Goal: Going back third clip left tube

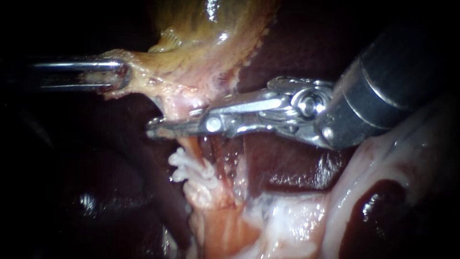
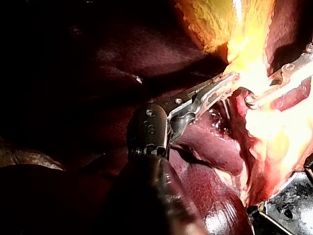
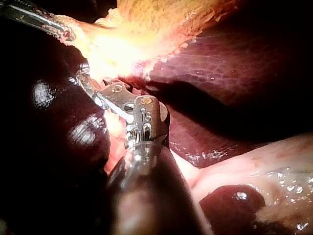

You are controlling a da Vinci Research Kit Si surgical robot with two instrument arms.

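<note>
Endoscope: left instrument (image 1: 122,76) jaws clenched on gallbladder (image 1: 201,48) edge; right instrument (image 1: 167,125) jaws slightly parted, gripping nothing, just above white clips (image 1: 189,168) on left tube (image 1: 194,146).
Left wrist: jaws clamped on gallbladder.
Right wrist: clips not made out.

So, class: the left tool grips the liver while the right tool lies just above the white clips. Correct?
No: the left tool grips the gallbladder, not the liver, as the endoscope view shows. The right tool does lie just above the white clips.
</note>
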